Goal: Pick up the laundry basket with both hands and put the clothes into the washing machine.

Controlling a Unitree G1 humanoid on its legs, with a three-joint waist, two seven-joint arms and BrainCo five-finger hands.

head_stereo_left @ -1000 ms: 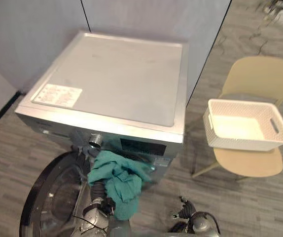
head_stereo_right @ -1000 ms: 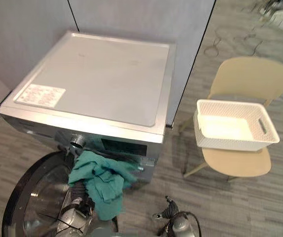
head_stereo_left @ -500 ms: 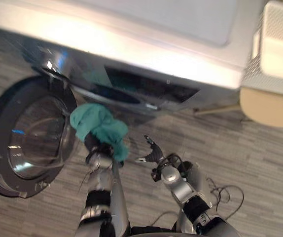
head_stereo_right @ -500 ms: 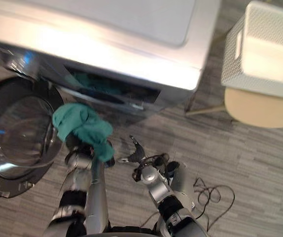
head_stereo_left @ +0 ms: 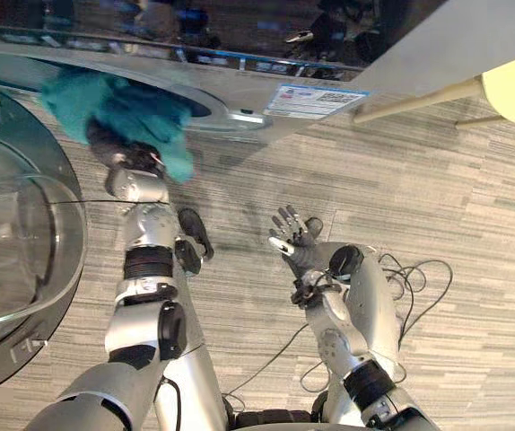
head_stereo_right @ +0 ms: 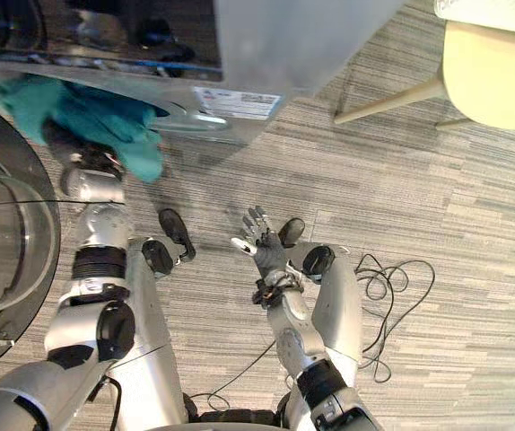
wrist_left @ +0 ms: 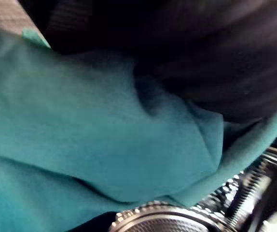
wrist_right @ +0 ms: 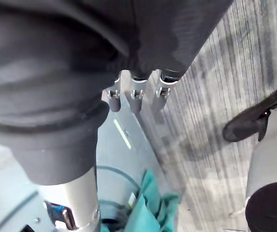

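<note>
Hanging at the mouth of the washing machine (head_stereo_left: 248, 94), ten o'clock in the head view: one teal cloth (head_stereo_left: 105, 103), bunched over the left hand (head_stereo_left: 118, 153). I cannot tell how that hand's fingers sit, as the cloth covers them. A fold droops outside the opening, toward five o'clock.

Right hand (head_stereo_left: 292, 235): centre of view, fingers spread wide, holding nothing.

Door (head_stereo_left: 24, 233): swung open at nine o'clock.

Chair (head_stereo_right: 495, 63): two o'clock.

Likely hazards: letting go too early would probably drop the cloth onto the floor. The drooping fold could snag on the door rim.
</note>
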